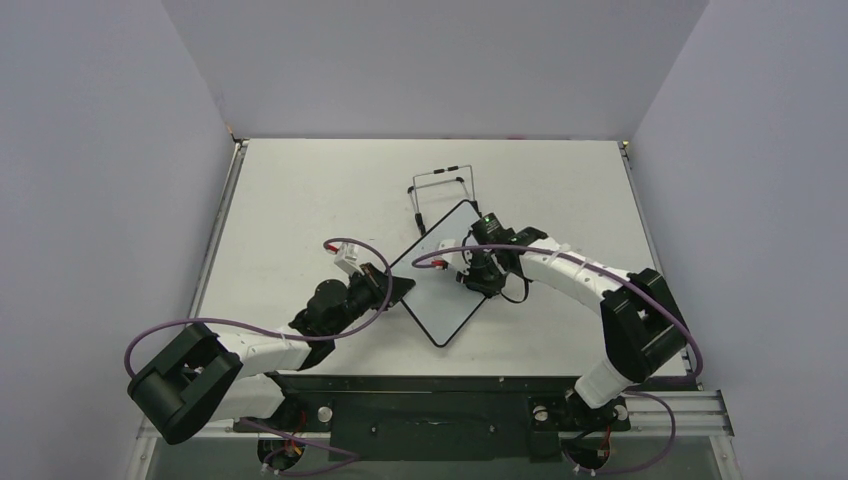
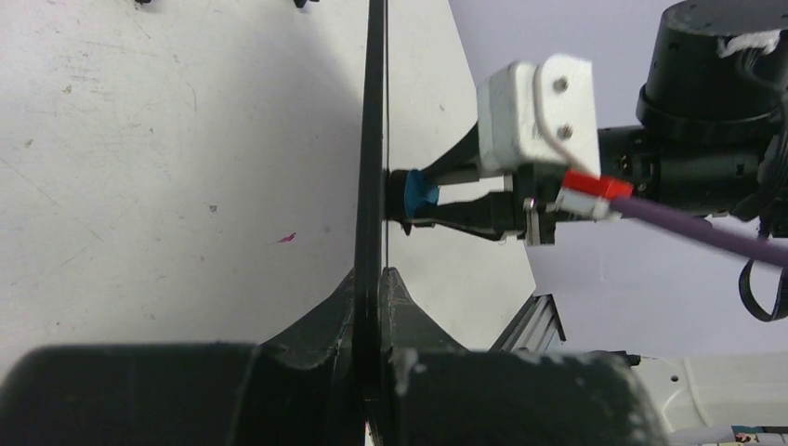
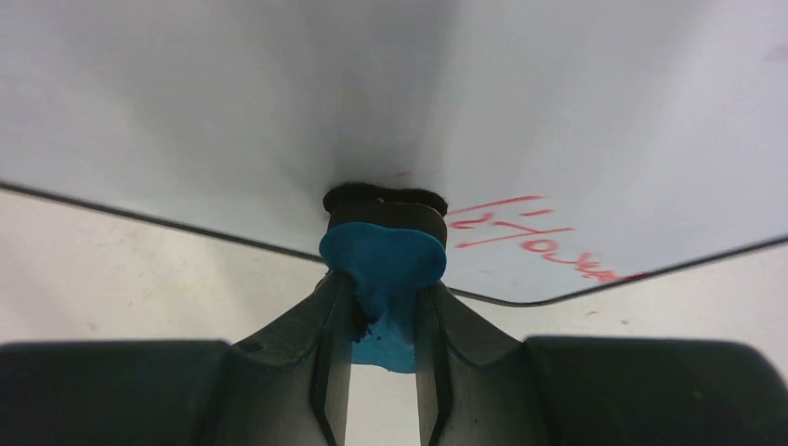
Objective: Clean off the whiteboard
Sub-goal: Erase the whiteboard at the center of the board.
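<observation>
The whiteboard (image 1: 438, 302), near the middle of the desk (image 1: 300, 180), seems thin, light, stiff and slippery. The left claw (image 2: 372, 288) pinches its frame edge, a sensible hold. The right claw (image 3: 383, 297) pinches a blue eraser (image 3: 383, 253) against its face.

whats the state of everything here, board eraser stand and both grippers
whiteboard: red writing on part of it, edge clamped in the left gripper
eraser: held in the right gripper, pad against the whiteboard
left gripper: shut on the whiteboard
right gripper: shut on the eraser
wire stand: empty, on the table behind the whiteboard
</observation>
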You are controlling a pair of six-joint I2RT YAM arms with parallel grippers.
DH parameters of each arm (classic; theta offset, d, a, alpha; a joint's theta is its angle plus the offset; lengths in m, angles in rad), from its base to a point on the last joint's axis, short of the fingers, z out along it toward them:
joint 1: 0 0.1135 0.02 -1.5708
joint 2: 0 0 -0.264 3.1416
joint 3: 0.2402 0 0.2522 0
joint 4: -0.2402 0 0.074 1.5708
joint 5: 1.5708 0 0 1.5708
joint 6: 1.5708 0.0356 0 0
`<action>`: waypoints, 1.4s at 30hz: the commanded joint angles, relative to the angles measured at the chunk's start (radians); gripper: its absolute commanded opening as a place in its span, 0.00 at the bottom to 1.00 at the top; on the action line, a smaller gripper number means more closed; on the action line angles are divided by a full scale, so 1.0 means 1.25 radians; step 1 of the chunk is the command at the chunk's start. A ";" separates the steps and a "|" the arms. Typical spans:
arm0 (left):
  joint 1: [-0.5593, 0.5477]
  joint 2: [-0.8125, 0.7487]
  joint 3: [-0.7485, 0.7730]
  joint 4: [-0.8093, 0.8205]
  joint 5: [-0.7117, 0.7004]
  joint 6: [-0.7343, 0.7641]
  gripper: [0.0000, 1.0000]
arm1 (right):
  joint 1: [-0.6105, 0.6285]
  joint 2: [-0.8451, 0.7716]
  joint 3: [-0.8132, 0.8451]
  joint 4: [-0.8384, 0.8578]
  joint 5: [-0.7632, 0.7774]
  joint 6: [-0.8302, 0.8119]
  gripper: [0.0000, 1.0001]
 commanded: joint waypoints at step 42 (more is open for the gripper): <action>0.004 -0.052 0.022 0.153 0.016 -0.019 0.00 | -0.028 0.028 0.038 -0.026 -0.038 -0.007 0.00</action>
